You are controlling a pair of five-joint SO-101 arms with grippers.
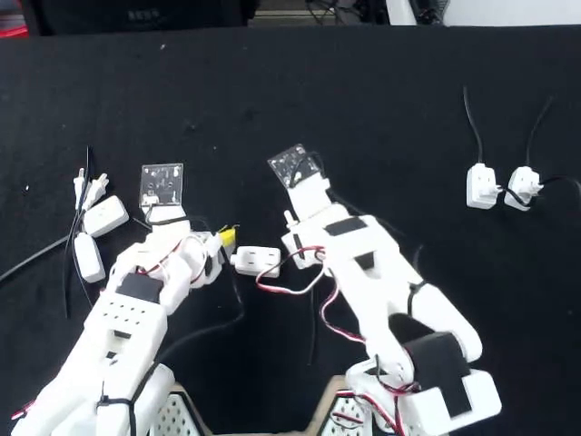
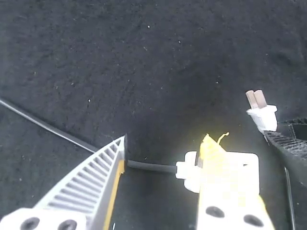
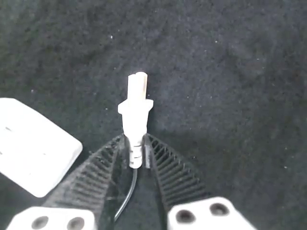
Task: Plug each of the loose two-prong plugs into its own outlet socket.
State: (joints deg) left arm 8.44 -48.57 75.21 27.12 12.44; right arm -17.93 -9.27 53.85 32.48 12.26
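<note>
The plug [image 3: 135,112] is clamped in the right claw [image 3: 135,143], prongs leading, just beside the socket [image 1: 256,262], likely lined up for insertion. The left claw [image 2: 164,141], jaws apart, sits against the socket, probably bracing it. Beneath lies a black cloth tabletop [image 1: 381,100], with cables [image 1: 331,11] beyond its far edge.

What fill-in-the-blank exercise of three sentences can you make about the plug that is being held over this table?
1. The gripper shut on the white plug belongs to the ____ arm.
2. This plug has ____ prongs.
3. The table cover is ____ in colour.
Missing words: right; two; black.
</note>
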